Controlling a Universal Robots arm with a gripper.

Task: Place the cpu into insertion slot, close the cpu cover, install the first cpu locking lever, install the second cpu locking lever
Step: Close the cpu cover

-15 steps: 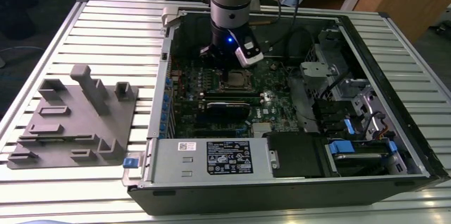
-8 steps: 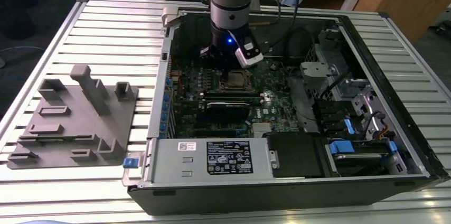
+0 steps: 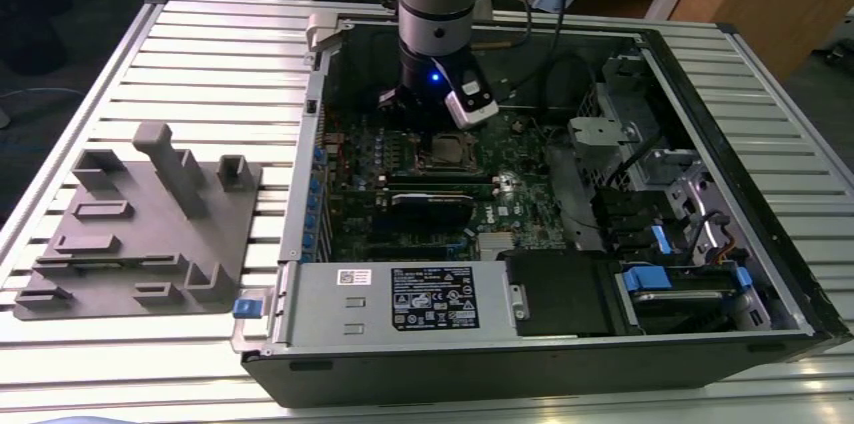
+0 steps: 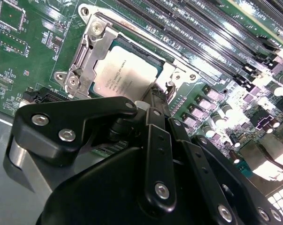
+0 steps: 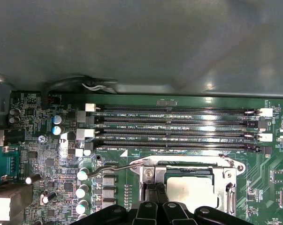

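Note:
The cpu point(image 4: 127, 70) lies flat in the insertion slot point(image 3: 451, 152) on the green board, its silver top showing. The cpu cover point(image 4: 92, 51) is down around it, framing the chip; both wrist views show the cpu point(image 5: 193, 187) and the cover point(image 5: 223, 176). A thin wire locking lever point(image 5: 115, 166) runs out sideways from the socket's corner. My gripper point(image 5: 156, 190) hangs just over the socket's edge, its two black fingers pressed together, shut; its tip point(image 4: 155, 101) sits by the cover's rim. The arm's wrist point(image 3: 434, 94) stands directly above the socket.
Several long black memory slots point(image 5: 179, 126) run beside the socket. The open computer case has a power supply box point(image 3: 400, 299) at the front and drive bays point(image 3: 667, 284) on the exterior view's right. A grey fixture point(image 3: 147, 224) rests on the slatted table, exterior view's left.

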